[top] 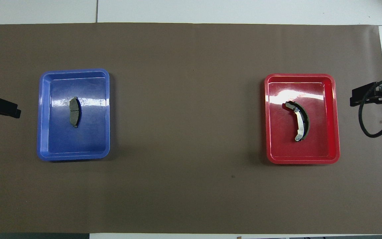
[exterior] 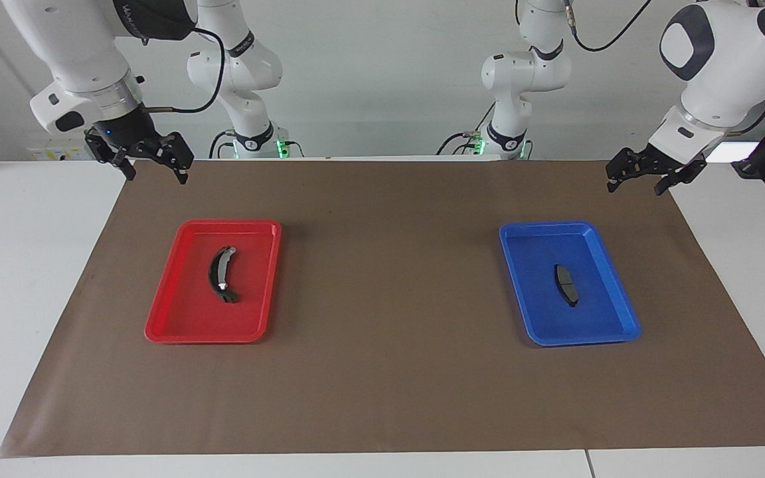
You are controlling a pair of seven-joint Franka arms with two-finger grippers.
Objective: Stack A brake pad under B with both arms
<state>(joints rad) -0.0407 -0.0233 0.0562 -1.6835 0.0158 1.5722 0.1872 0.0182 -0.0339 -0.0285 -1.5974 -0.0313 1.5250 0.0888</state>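
Both arms wait raised at the table's ends; nothing is stacked yet.

The brown mat point(exterior: 382, 372) covers most of the table and lies bare between the two trays, leaving open room for stacking. The red tray point(exterior: 163, 318) sits toward the right arm's end and holds B point(exterior: 220, 273), its long axis running from the robots' edge toward the opposite edge. The blue tray point(exterior: 611, 325) sits toward the left arm's end and holds the A brake pad point(exterior: 566, 285), lying the same way. The right gripper point(exterior: 154, 166) hangs over the middle of the mat's short side by the red tray, fingers spread wide, nearest to B. The left gripper point(exterior: 643, 178) hangs over the middle of the opposite short side, fingers apart, nearest the pad.
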